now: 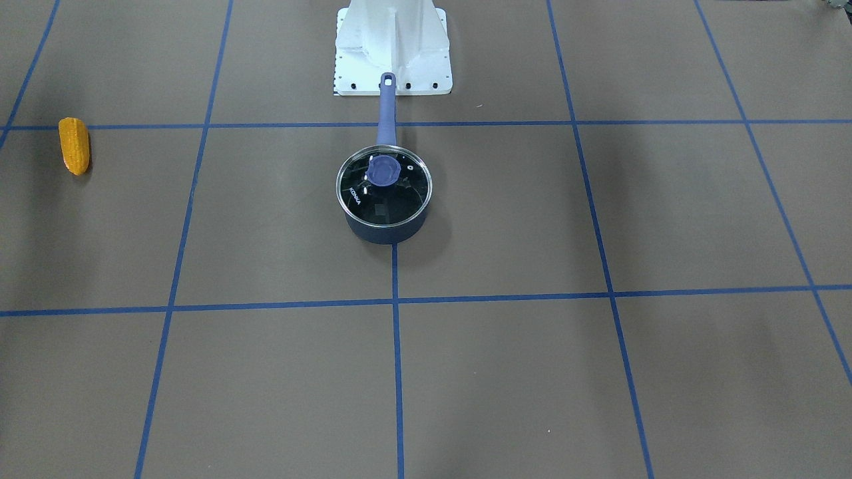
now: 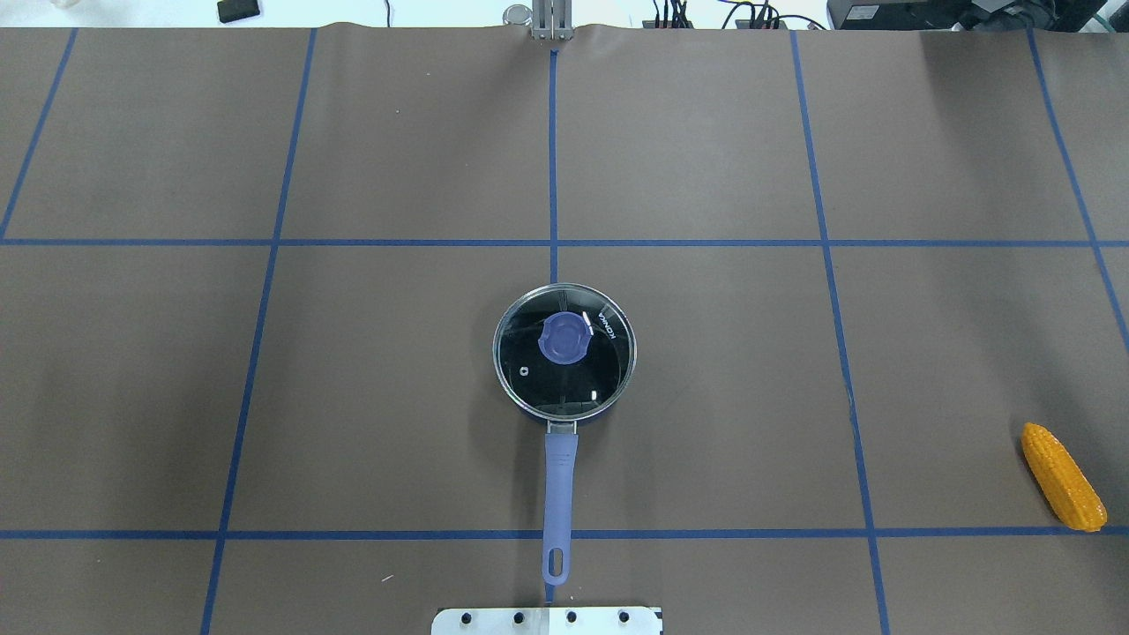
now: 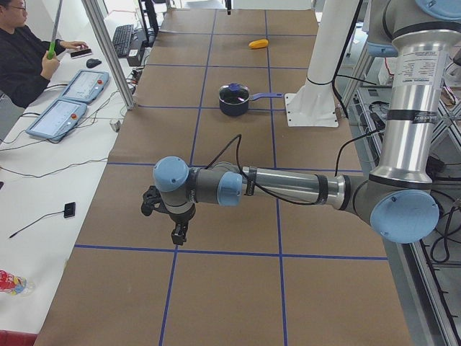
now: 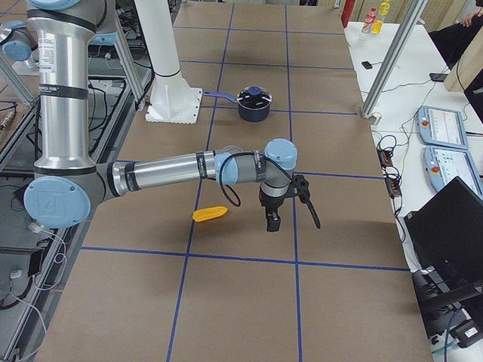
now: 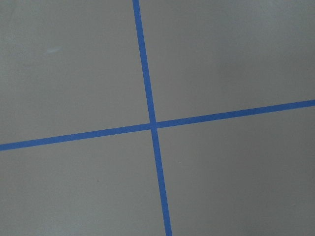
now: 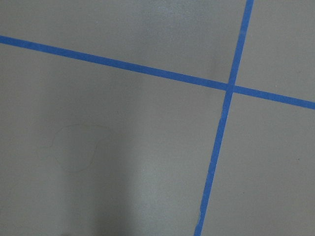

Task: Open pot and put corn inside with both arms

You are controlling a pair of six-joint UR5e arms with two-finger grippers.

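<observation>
Brown paper covers the desk, and blue tape lines cut it into squares. From the front, a dark blue pot sits in the middle of the frame with its glass lid on. The lid has a purple knob. The long purple handle points up at the white base at the top. The corn lies far off at the left edge, well apart from the pot.

From above, the pot is in the middle, its handle points down, and the corn lies at the lower right edge.

From the left end, the left arm reaches across the middle of the frame. Its left claw hangs over the desk with nothing in it. It is wide open. The pot and corn are small at the top. A person sits at the upper left.

From the right end, the right arm reaches across the middle. The right claw hangs near the corn, a bit to its right, and holds nothing. It is wide open.

Both wrist cameras show only brown desk and crossed blue tape.
</observation>
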